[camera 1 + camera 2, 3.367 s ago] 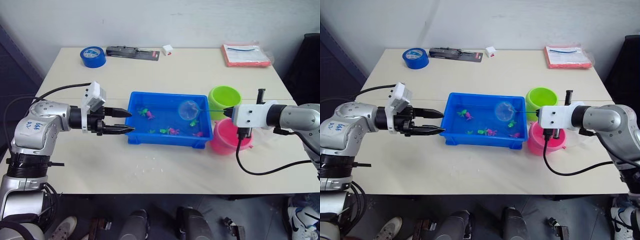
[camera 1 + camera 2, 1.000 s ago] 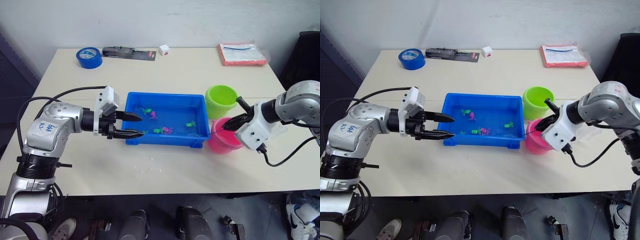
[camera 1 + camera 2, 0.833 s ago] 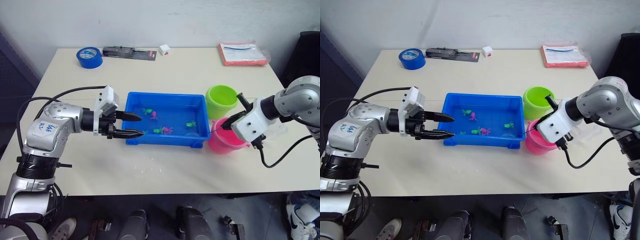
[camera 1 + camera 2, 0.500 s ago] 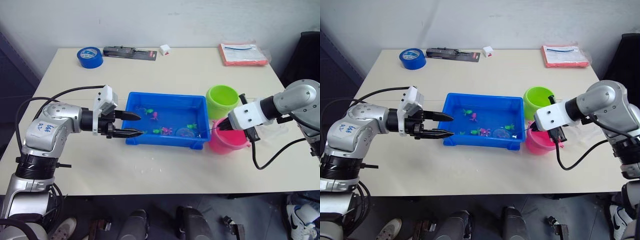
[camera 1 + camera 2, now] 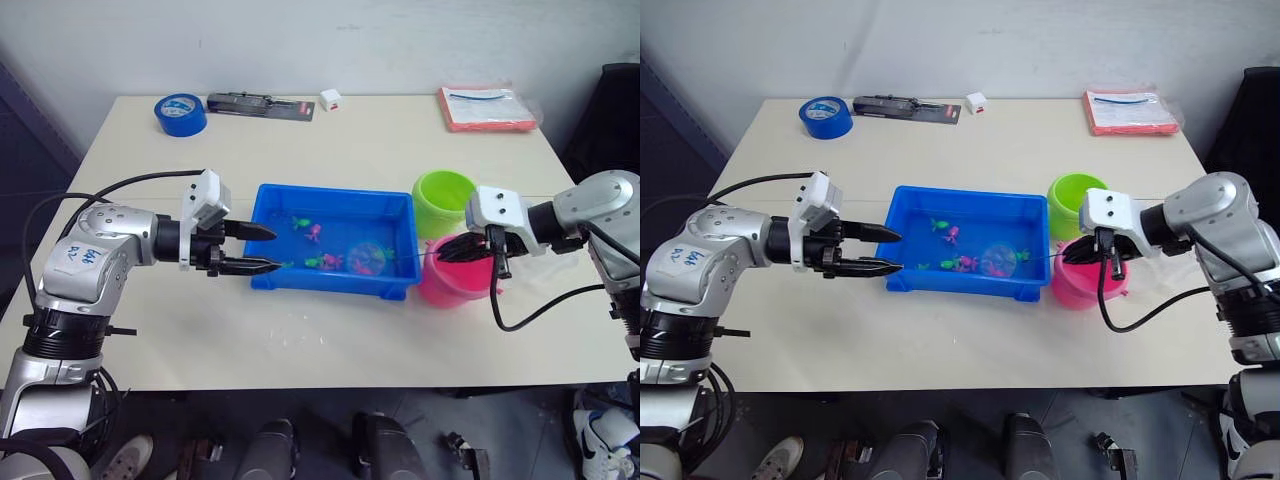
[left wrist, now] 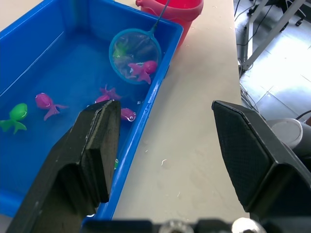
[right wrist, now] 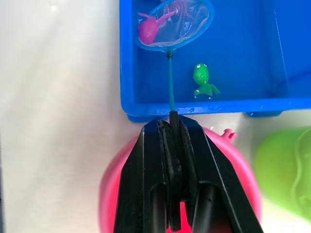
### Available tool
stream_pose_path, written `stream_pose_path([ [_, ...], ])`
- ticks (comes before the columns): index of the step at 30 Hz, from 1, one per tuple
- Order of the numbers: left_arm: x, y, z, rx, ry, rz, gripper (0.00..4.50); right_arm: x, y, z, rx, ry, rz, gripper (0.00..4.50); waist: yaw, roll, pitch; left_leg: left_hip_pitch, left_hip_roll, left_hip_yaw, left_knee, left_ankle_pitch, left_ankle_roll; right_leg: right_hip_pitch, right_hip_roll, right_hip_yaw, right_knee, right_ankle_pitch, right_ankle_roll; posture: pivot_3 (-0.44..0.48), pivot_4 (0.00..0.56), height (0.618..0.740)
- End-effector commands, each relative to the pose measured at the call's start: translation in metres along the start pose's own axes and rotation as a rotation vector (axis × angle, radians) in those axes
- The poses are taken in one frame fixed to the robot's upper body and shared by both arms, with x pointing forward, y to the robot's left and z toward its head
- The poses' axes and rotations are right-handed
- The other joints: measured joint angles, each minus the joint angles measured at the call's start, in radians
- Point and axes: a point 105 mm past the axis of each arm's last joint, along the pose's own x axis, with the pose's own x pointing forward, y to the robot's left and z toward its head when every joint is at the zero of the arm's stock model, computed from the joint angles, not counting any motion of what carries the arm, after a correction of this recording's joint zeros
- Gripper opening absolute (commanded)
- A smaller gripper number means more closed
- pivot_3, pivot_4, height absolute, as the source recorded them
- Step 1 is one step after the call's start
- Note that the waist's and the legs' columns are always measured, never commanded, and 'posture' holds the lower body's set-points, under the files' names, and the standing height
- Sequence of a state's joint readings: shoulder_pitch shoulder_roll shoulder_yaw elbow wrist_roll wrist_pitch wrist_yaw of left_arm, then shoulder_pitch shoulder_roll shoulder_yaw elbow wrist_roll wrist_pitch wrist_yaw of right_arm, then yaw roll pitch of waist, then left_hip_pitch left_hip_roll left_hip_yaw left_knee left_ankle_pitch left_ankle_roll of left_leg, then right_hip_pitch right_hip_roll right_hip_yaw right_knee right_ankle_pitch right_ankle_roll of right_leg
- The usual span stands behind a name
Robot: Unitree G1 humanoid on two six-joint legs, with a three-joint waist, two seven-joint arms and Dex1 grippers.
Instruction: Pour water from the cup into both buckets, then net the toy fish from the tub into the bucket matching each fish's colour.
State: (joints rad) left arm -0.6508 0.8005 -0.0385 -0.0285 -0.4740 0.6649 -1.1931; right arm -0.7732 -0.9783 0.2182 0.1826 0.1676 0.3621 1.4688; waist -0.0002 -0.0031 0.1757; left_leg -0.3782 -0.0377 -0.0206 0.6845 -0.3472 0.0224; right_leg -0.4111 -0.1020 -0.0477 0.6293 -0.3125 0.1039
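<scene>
Right end effector [image 7: 170, 127] clamps net [image 7: 175, 23] handle, hoop in tub [image 5: 270, 205] holding pink fish [image 7: 148, 30]; left end effector [image 5: 262, 248] open.

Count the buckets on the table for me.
2. The lime green bucket stands beside the tub's far right corner; the pink bucket sits just nearer, at the tub's near right corner, below the right gripper.

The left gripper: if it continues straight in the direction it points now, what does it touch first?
Probably the tub. The left gripper is open and points at the tub's near end wall, one finger apparently just over the rim and one beside it, though the depth is unclear.
</scene>
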Motion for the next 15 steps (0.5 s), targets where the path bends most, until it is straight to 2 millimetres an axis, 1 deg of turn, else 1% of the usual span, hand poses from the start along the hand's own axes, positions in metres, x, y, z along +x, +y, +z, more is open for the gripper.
stream_pose_path([
  [1,-0.008,0.000,0.011,0.038,-0.019,0.006,3.26,-0.004,0.003,0.011,0.049,-0.052,0.004,0.80,-0.001,0.000,0.000,0.000,0.000,0.000,0.000,0.000,0.000,0.000,0.000,0.000,0.000,0.000,0.000,0.000,0.150,0.737],
  [7,-0.008,-0.002,0.013,0.043,-0.027,-0.018,3.26,-0.008,0.001,0.008,0.250,-0.083,-0.024,0.80,0.001,0.000,0.000,0.000,0.000,0.000,0.000,0.000,0.000,0.000,0.000,0.000,0.000,0.000,0.000,0.000,0.150,0.737],
  [11,-0.008,-0.001,0.014,0.069,-0.040,-0.023,3.26,-0.010,0.001,0.014,0.295,-0.128,-0.054,0.80,0.001,0.000,0.000,0.000,0.000,0.000,0.000,0.000,0.000,0.000,-0.001,0.001,0.000,0.000,0.000,0.000,0.150,0.737],
  [12,-0.008,-0.001,0.015,0.112,-0.054,-0.017,3.26,-0.010,0.002,0.016,0.308,-0.141,-0.057,0.80,0.001,0.000,0.000,0.000,0.000,0.000,0.000,0.000,0.000,0.000,-0.001,0.000,0.000,0.000,0.000,0.000,0.150,0.737],
  [15,-0.005,-0.002,0.012,0.119,-0.051,-0.040,3.26,-0.014,0.003,0.020,0.336,-0.180,-0.099,0.80,0.002,0.000,0.000,0.000,0.000,0.000,0.000,0.000,0.000,0.000,-0.001,0.000,0.000,0.000,0.000,0.000,0.150,0.737],
])
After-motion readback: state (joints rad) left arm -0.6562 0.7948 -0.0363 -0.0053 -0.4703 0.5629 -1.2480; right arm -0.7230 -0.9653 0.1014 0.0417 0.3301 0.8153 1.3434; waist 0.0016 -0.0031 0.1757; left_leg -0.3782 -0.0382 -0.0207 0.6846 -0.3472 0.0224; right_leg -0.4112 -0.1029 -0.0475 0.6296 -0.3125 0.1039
